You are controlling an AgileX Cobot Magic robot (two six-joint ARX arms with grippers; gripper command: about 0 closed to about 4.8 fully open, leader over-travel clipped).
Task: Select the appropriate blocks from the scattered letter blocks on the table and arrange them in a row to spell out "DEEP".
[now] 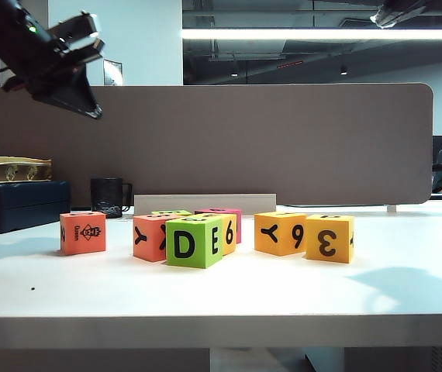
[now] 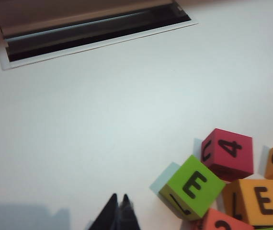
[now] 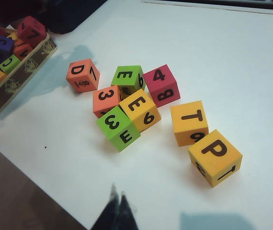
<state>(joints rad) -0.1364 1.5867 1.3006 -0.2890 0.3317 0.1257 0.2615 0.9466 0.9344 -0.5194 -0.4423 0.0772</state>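
Eight foam cubes sit scattered toward the middle of the white counter [image 1: 221,298], none yet lined up in a row. From the exterior view, a red-orange cube [image 1: 82,232] stands alone at the left, well apart from the rest. Right of it comes a tight cluster: another red-orange cube [image 1: 153,237], a lime-green cube [image 1: 194,242] with D and E on its front faces, a yellow cube [image 1: 229,232] just behind it showing a 6, a second lime-green cube [image 1: 171,213] barely visible at the back, and a pink cube [image 1: 222,216] behind those. Farther right, two amber cubes sit just beside each other, one marked Y and 6 [image 1: 281,232], the other marked 3 [image 1: 329,238].

The right wrist view looks down on the same group (top faces read D, 3, 3, E, E, 4, T and P), with the P-topped amber cube [image 3: 215,156] nearest the right pincer [image 3: 118,211]. That pincer hangs above bare counter, its dark tips pressed together and holding nothing. At one edge a tray of spare blocks [image 3: 12,57] rests on the counter.

The left pincer [image 2: 119,214] is likewise closed and empty, above open counter near the lime-green E cube [image 2: 192,187] and pink 4 cube [image 2: 227,153]. In the exterior view its arm [image 1: 46,54] is raised high at upper left.
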